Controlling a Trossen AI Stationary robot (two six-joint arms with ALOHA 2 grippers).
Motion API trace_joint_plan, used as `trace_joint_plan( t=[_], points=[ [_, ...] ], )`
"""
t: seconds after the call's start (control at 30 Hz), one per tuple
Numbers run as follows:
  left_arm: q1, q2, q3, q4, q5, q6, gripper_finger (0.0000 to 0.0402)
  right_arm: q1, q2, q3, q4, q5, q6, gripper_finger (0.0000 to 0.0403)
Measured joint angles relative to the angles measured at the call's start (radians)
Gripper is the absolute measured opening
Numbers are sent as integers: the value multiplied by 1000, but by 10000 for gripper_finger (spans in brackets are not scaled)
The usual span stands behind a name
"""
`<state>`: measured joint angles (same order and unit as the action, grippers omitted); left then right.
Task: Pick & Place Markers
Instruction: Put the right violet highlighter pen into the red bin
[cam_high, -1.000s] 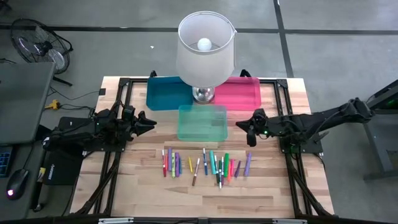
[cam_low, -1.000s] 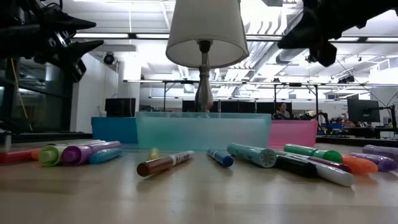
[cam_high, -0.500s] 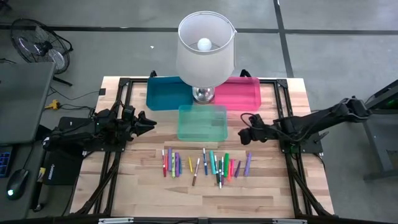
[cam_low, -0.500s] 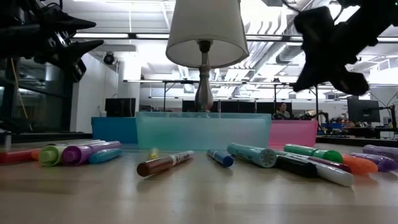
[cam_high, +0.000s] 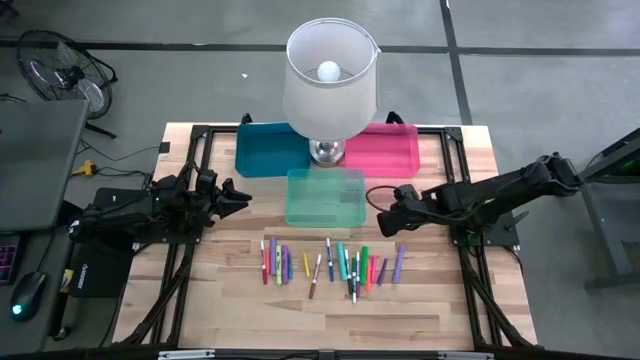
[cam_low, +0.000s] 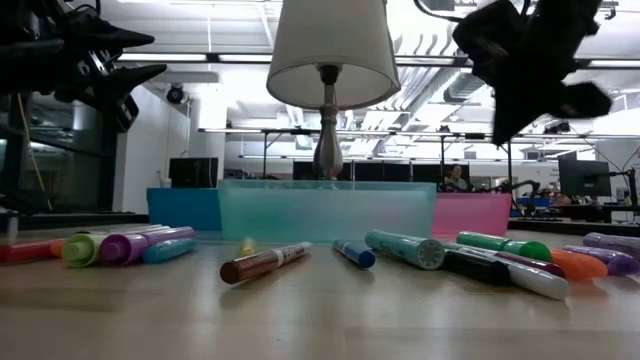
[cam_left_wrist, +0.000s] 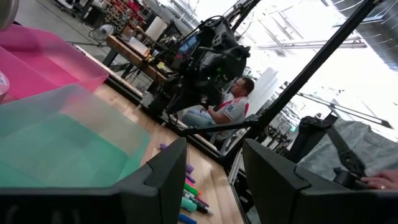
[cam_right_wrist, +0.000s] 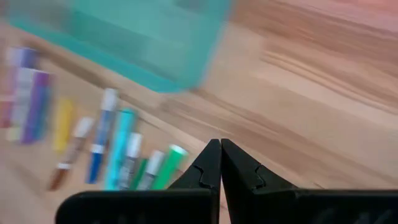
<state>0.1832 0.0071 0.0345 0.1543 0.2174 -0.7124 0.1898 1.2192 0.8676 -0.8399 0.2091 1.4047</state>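
The right hand (cam_high: 381, 205), fingers pressed together and holding nothing, hangs above the wooden surface (cam_high: 440, 300) just beside the teal bin (cam_high: 325, 197), with the markers (cam_high: 330, 263) lying in a loose row just beyond it. The left hand (cam_high: 240, 196), fingers spread, waits across the bin.

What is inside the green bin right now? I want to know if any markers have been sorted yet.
The green bin looks empty: the high view shows only its bare floor. The markers all lie on the table in front of it. The lamp overhangs its back edge, hiding a sliver there.
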Motion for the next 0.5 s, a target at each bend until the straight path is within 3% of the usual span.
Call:
trace_joint_plan(
  t=[0.2,0.37,0.5],
  points=[
    [0,0,0,0,0,0,156,0,76,108,-266,-93,138,0],
    [0,0,0,0,-3,0,156,0,122,95,-311,-198,225,0],
    [0,0,0,0,-3,0,156,21,162,90,-278,-223,294,0]
  ],
)
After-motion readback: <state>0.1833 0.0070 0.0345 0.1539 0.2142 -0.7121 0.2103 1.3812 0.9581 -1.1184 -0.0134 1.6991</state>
